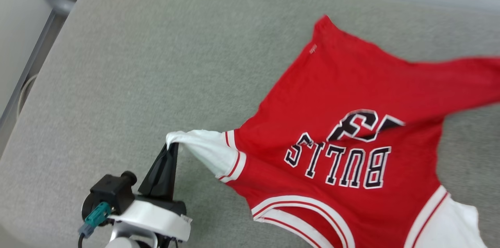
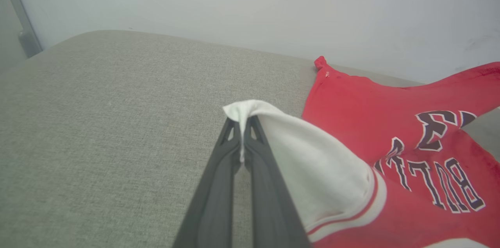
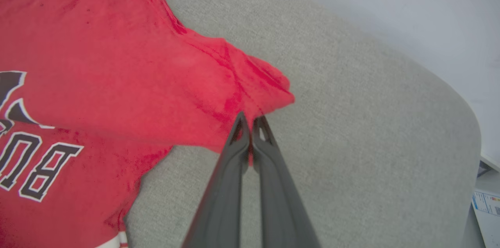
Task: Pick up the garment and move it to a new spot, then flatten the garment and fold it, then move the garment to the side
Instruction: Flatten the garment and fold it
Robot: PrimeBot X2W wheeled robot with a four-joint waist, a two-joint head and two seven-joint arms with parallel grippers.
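Note:
The garment (image 1: pixel 343 95) is a red jersey with white sleeves and black "BULLS 23" lettering, spread face up across the right half of the grey cushion, its print upside down to me. My left gripper (image 1: pixel 172 147) is shut on the tip of the white sleeve (image 1: pixel 203 150), pulling it out to the left; the left wrist view has the sleeve (image 2: pixel 312 166) draped over my closed fingers (image 2: pixel 218 185), the gripper (image 2: pixel 243 121) pinching its edge. In the right wrist view my right gripper (image 3: pixel 250 119) is shut on a red hem corner of the garment (image 3: pixel 117 64).
The grey fabric cushion (image 1: pixel 136 64) has open room on its left half. A pale wall (image 2: pixel 250 6) rises behind it. A metal frame rail (image 1: pixel 35 52) runs along the left edge. Past the cushion's right edge, a labelled box corner (image 3: pixel 486 205) is visible.

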